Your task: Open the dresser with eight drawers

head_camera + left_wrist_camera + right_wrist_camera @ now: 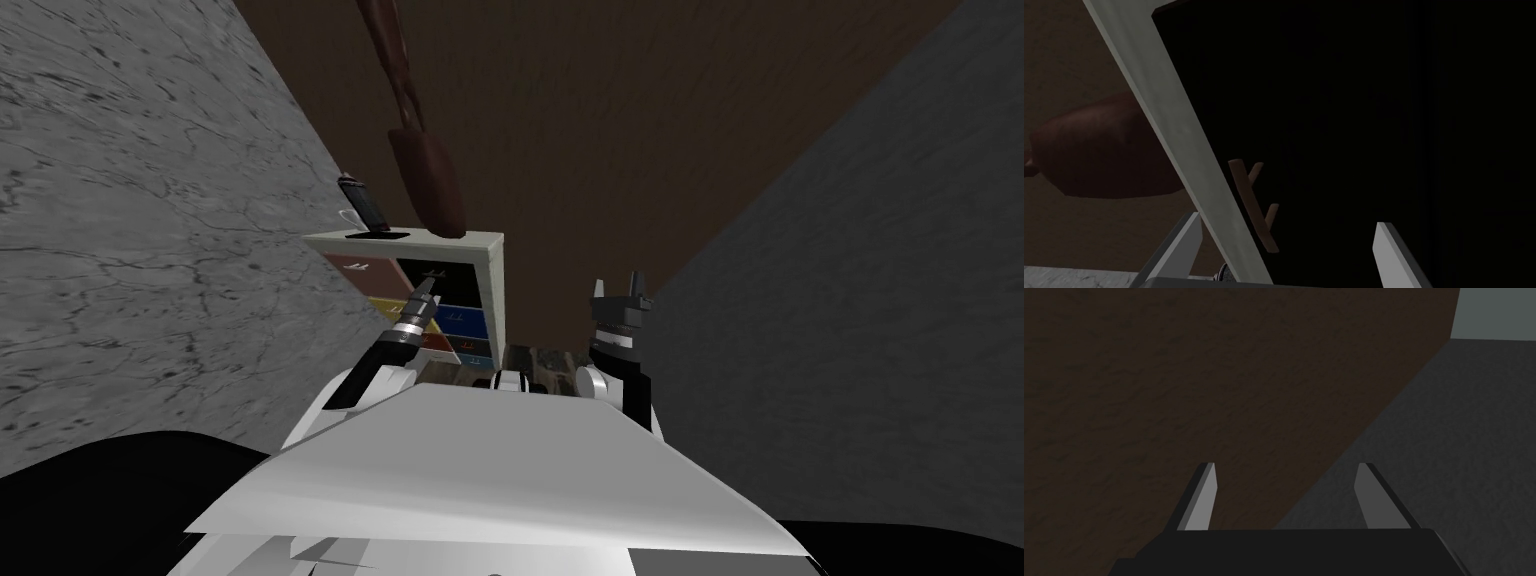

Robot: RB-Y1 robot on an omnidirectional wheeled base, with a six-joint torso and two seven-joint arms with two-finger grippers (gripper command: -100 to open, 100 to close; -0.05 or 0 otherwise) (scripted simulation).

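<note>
**Inspector:** Where is the dresser?

**Assessor:** The dresser (pixel 494 290) stands ahead and to the left, beside the grey veined wall (pixel 150 250). It has a pale frame and drawer fronts in several colours. A dark red-brown paddle-shaped object (pixel 430 180) stands on its top.

**Inspector:** Left hand?

**Assessor:** The left hand (pixel 428 290) is at the black drawer (pixel 462 280) in the top row. Its fingers are spread wide and hold nothing. The drawer's brown handle (pixel 1253 205) lies between them, nearer the finger by the pale frame edge. I cannot tell whether anything touches it.

**Inspector:** Right hand?

**Assessor:** The right hand (pixel 617 282) is raised to the right of the dresser, well apart from it. Its fingers are wide and empty.
</note>
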